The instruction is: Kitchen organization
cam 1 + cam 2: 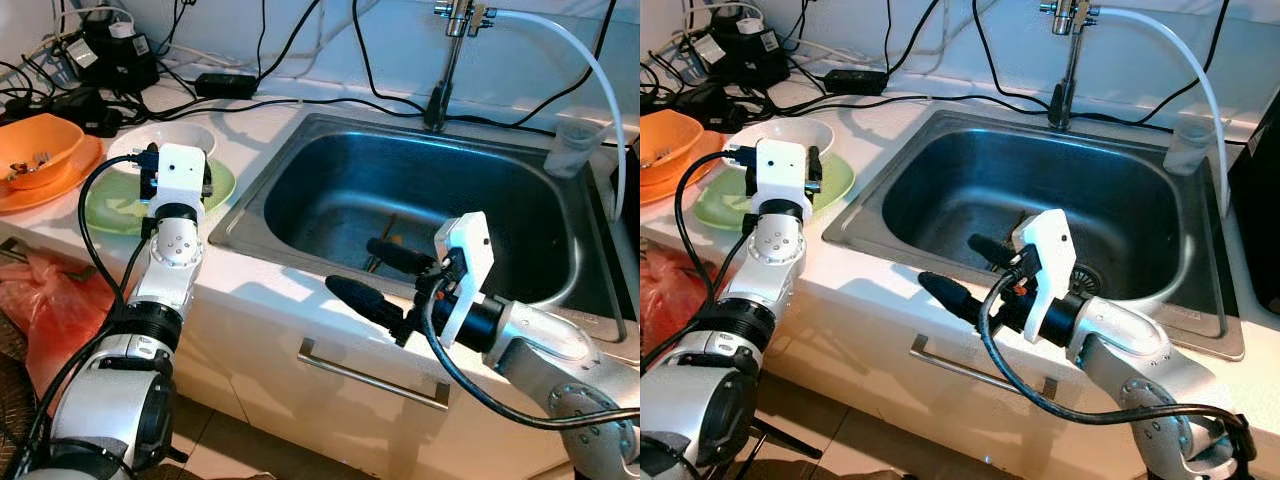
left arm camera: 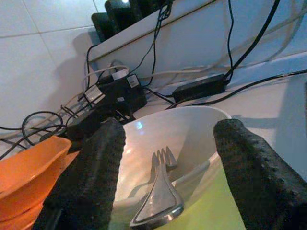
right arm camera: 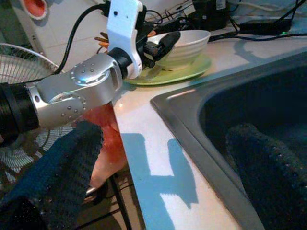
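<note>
A white bowl [image 1: 165, 140] stands on a green plate [image 1: 110, 210] on the counter left of the sink [image 1: 330, 180]. A metal fork [image 2: 160, 191] rests in the bowl with its handle sticking out over the near rim. My left gripper [image 2: 168, 177] is open and low over the plate, one finger on each side of the fork, right in front of the bowl. My right gripper [image 1: 352, 265] is open and holds nothing. It hovers over the sink's front rim, one finger above the basin and the other above the counter's front strip.
An orange bowl [image 1: 35, 150] on an orange plate sits at the far left. Power adapters and cables [image 1: 110, 50] crowd the back of the counter. A faucet [image 1: 455, 50] with a white hose and a plastic cup [image 1: 575, 140] stand behind the sink. A red bag [image 1: 50, 300] lies below the counter.
</note>
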Motion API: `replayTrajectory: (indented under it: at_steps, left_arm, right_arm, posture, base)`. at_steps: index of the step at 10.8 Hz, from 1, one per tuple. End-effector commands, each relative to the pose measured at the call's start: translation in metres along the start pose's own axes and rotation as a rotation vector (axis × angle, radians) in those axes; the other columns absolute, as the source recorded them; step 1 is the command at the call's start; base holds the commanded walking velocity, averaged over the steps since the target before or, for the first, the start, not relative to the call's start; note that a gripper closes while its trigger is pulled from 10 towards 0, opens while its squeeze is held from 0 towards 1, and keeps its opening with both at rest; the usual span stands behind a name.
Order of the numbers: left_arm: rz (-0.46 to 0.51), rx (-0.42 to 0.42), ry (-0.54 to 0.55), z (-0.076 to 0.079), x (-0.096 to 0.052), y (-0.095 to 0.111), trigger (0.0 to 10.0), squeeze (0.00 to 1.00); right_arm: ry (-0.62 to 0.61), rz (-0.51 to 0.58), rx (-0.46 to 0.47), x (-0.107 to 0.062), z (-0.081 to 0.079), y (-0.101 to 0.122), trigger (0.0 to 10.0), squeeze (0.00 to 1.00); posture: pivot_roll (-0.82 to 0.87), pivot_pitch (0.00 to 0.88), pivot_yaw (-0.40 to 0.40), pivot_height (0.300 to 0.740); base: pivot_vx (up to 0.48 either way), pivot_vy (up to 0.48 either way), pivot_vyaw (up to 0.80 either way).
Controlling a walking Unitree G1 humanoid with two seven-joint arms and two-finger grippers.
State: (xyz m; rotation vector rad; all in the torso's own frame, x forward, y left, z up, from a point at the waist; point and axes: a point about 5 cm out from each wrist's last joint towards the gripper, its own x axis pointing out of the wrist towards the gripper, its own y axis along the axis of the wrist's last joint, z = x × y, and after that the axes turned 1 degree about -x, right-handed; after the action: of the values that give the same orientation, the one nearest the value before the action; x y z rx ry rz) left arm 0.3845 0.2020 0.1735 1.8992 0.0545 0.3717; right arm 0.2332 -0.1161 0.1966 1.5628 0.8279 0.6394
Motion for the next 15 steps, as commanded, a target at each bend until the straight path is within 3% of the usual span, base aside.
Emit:
replayTrajectory:
  at_steps: [1, 15]
  left_arm:
    - [0.019, -0.010, 0.031, -0.0050, 0.0049, 0.0062, 0.0, 0.00]
    - [0.023, 0.001, 0.069, -0.0109, 0.0063, 0.0048, 0.0, 0.00]
  right_arm:
    - [0.007, 0.011, -0.012, -0.0024, -0.0029, 0.0050, 10.0, 0.00]
    - [0.028, 0.002, -0.004, -0.0012, -0.0033, 0.0041, 10.0, 0.00]
  posture:
    - [-0.12, 0.029, 0.040, 0.740]
    - [-0.12, 0.015, 0.037, 0.740]
  base:
    - [0.000, 0.000, 0.00]
    - [0.000, 0.000, 0.00]
